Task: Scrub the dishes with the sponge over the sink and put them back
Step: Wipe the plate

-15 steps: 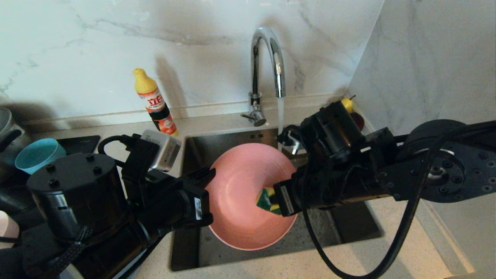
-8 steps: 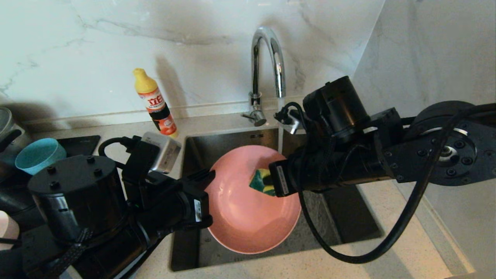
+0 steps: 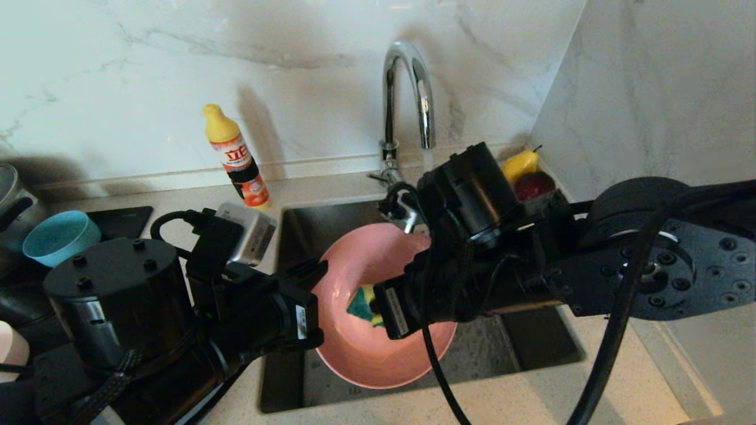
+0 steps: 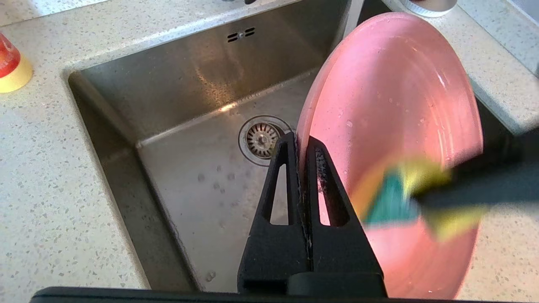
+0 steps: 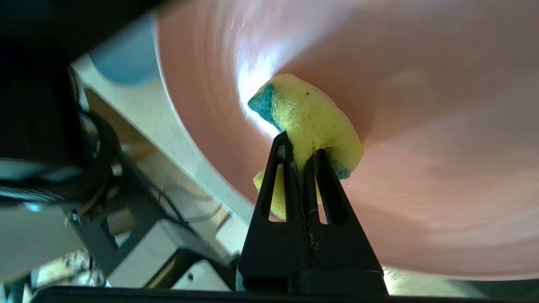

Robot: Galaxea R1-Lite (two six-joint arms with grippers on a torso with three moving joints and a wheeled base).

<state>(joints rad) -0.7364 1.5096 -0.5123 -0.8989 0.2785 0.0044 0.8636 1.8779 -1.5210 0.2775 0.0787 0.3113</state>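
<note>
Leftward since before, right gripper (image 3: 378, 307) hides half the sponge (image 3: 360, 302).

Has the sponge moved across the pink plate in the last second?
Yes. The sponge, pinched in the right hand, slid leftward across the plate's middle, toward the left gripper.

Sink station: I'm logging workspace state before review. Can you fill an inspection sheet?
Surface: speckled countertop around the steel sink; tap running.
Job's things: pink plate tilted over the sink; sponge against its face; teal bowl on the counter at left.
Clutter: detergent bottle; fruit in the corner.
Grippers: left gripper jaws clamp the plate rim; right gripper jaws pinch the sponge.
Cables: black cable loops under the right arm.
Surroundings: marble walls.
</note>
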